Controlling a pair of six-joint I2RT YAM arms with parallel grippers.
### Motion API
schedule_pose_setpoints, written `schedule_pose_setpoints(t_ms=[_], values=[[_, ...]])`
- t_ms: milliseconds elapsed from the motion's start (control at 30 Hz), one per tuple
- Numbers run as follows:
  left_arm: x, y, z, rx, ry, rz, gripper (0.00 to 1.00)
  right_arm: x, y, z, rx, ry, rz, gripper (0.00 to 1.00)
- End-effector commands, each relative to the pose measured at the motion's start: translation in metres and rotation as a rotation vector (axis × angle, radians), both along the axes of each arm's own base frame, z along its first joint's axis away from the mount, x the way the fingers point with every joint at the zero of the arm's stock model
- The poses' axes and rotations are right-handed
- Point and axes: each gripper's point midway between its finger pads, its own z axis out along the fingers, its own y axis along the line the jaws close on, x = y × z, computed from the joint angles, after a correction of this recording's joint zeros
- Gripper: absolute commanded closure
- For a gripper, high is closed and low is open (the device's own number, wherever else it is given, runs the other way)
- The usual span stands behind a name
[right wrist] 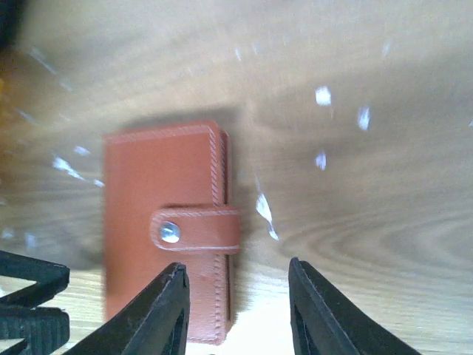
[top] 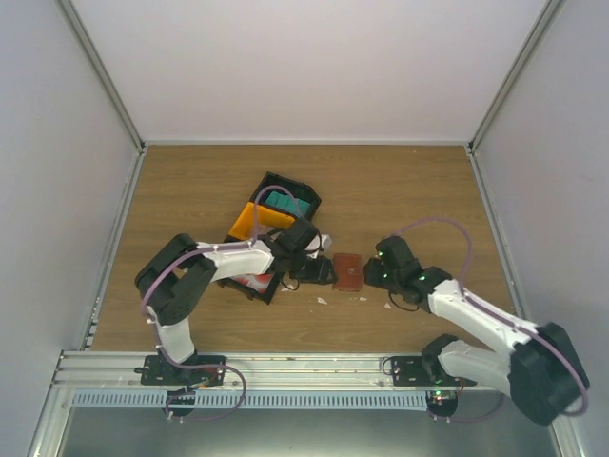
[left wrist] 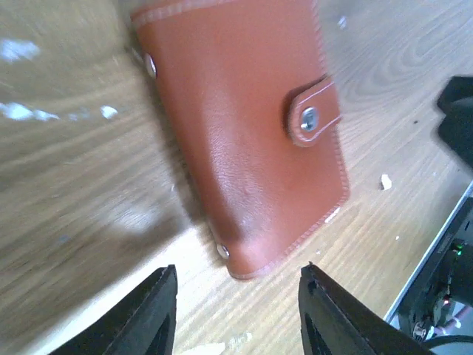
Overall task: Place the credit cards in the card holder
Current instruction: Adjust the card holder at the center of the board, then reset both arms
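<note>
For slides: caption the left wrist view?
Closed brown card holder, snap strap fastened, lies on the wooden table just ahead of the open, empty left gripper.

The wooden table [top: 190,190] carries a closed card holder [top: 348,272], black and yellow bins [top: 257,224] and scattered white flecks [top: 322,301].

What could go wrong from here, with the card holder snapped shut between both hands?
1. The left hand and right hand, both open and empty, flank the flat reddish-brown leather card holder closely; they could collide.
2. The holder lies closed, its snap strap fastened; a push may slide it across the wooden table instead of unsnapping it.
3. The black-and-yellow plastic bin sits beside the left arm, which could knock it.
</note>
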Motion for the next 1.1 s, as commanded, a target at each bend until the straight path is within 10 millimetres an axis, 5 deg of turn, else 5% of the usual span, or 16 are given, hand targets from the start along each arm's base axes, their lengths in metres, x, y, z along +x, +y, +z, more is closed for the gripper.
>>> schedule_pose_setpoints(t_ms=[0,167,333,500,600,833,1067], values=[[0.025,0.021,0.054,0.029,-0.211,0.122,0.48,0.011,-0.028,0.064,-0.091,-0.151,-0.069,0.58],[0.034,0.056,0.140,-0.014,-0.464,0.239,0.29,0.005,-0.060,0.138,-0.143,-0.294,-0.149,0.42],[0.028,0.114,0.223,-0.040,-0.705,0.402,0.03,-0.010,-0.083,0.197,-0.153,-0.450,-0.171,0.20],[0.007,0.169,0.303,-0.115,-0.911,0.528,0.01,-0.027,-0.099,0.255,-0.106,-0.594,-0.198,0.02],[-0.015,0.203,0.338,-0.180,-1.035,0.579,0.01,-0.039,-0.116,0.279,-0.099,-0.659,-0.250,0.01],[-0.052,0.275,0.381,-0.231,-1.218,0.746,0.01,-0.060,-0.141,0.308,-0.052,-0.763,-0.344,0.00],[-0.056,0.295,0.369,-0.149,-1.208,0.793,0.01,-0.069,-0.152,0.312,-0.032,-0.797,-0.394,0.00]])
